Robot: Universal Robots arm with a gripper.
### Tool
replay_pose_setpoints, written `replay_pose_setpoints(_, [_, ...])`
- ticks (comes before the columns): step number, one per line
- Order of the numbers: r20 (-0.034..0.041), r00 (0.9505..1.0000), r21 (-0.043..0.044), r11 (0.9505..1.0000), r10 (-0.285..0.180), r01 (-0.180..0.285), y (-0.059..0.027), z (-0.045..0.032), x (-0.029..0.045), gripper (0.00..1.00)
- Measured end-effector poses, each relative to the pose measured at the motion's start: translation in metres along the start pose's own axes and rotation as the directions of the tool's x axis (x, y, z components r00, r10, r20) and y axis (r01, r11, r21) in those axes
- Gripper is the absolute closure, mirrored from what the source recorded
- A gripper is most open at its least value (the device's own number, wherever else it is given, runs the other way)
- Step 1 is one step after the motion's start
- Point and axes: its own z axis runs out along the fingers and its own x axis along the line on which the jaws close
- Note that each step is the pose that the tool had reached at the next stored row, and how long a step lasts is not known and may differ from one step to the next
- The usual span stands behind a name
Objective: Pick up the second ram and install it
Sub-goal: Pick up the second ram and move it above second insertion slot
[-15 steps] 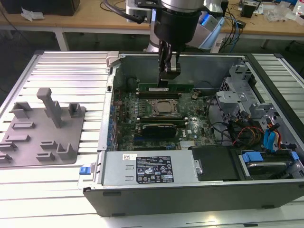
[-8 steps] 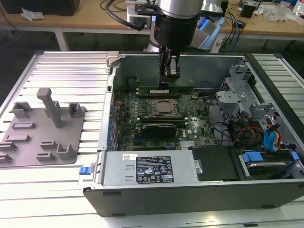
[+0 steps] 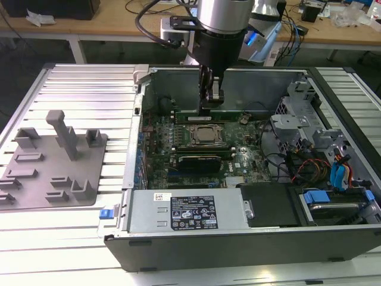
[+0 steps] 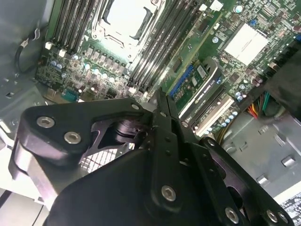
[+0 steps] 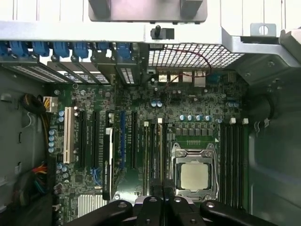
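Inside the open computer case [image 3: 137, 196] my gripper [image 3: 211, 106] reaches down over the slots on the near side of the CPU socket [image 3: 204, 136]. The second ram [image 3: 229, 114], a long thin green stick, is held in the air above the memory slots there, and the fingers are shut on its middle. It is on edge, well above slot height. In the first wrist view the gripper [image 5: 162, 195] has both fingers pressed together over the slots beside the CPU socket [image 5: 194, 175]. The second wrist view has the gripper [image 4: 161, 96] pointing at the same slot bank next to the socket [image 4: 127, 16]. The stick sits edge-on in both wrist views.
A grey plastic holder [image 3: 53, 167] with upright blocks lies on the ribbed table at the exterior view's left. A black card [image 3: 199, 162] sits in front of the socket. The power supply [image 3: 184, 210] fills the case's near side. Drive cage and cables [image 3: 297, 128] crowd the right.
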Motion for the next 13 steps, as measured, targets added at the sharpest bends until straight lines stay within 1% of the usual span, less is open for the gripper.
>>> replay_pose_setpoints(1, [-0.0001,1.0000,-0.0001,1.0000,0.000,0.000,-0.0001,0.0012,-0.0003,0.91])
replay_pose_setpoints(3, [-0.0001,1.0000,0.0000,1.0000,0.000,0.000,-0.0006,0.0059,-0.0012,0.91])
replay_pose_setpoints(7, [-0.0001,1.0000,0.0024,1.0000,0.000,0.000,-0.0010,0.0101,-0.0022,0.91])
replay_pose_setpoints(10, [-0.0001,1.0000,0.0025,1.0000,0.000,0.000,-0.0032,0.0128,-0.0025,0.91])
replay_pose_setpoints(13, [-0.0002,1.0000,0.0025,1.0000,0.000,0.000,-0.0040,0.0178,-0.0044,0.91])
